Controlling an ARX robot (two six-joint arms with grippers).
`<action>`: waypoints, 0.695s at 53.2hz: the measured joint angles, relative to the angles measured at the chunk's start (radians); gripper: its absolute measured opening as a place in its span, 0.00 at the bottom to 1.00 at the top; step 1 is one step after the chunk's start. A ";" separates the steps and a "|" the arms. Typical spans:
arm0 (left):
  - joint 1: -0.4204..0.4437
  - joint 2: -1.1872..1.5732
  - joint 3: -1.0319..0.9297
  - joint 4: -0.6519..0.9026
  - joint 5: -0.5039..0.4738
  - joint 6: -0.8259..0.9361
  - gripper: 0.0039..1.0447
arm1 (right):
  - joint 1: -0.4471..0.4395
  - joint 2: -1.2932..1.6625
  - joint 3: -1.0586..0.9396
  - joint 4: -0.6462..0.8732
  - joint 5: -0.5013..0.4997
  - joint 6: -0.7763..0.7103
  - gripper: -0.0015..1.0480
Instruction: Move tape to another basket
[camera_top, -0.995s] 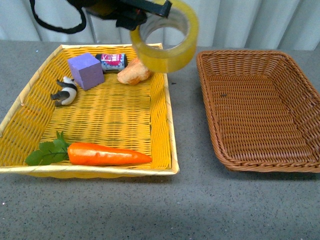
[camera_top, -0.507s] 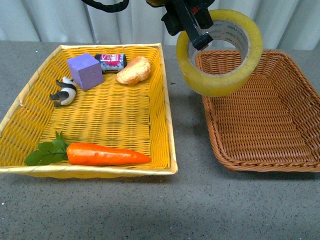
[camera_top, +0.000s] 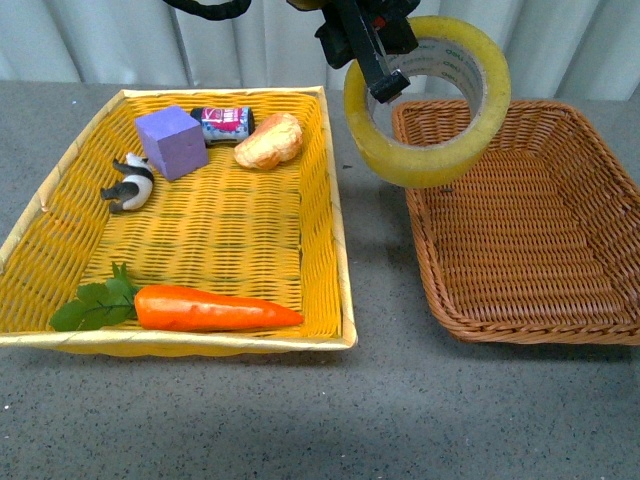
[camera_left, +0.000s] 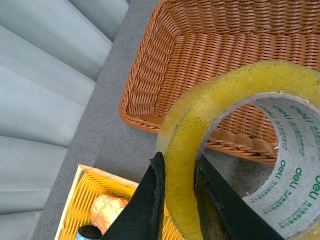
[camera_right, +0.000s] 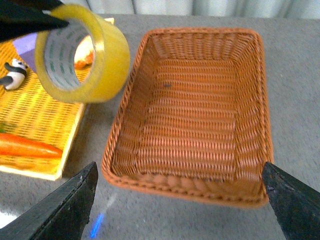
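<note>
Pinching the wall of the tape (camera_top: 425, 165), the left fingers (camera_top: 372, 60) hold it aloft at the left edge of the basket (camera_top: 520, 330). The right fingers (camera_right: 65, 210) stand spread wide apart.

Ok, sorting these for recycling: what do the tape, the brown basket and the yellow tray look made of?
Tape: glossy, translucent yellowish plastic film, on a white printed core, probably cardboard. Brown basket: round woven strands with a slight sheen, wicker or a plastic imitation. Yellow tray: flat woven strips, uniformly bright, likely plastic or dyed straw.
</note>
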 joint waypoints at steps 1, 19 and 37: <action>0.000 0.000 0.000 0.000 0.000 0.000 0.13 | 0.010 0.041 0.021 0.022 -0.001 0.000 0.91; 0.000 0.000 0.000 0.000 0.000 0.000 0.13 | 0.156 0.603 0.347 0.156 0.048 -0.009 0.91; 0.000 0.000 0.000 0.000 0.000 0.000 0.13 | 0.218 0.769 0.452 0.185 0.103 0.073 0.91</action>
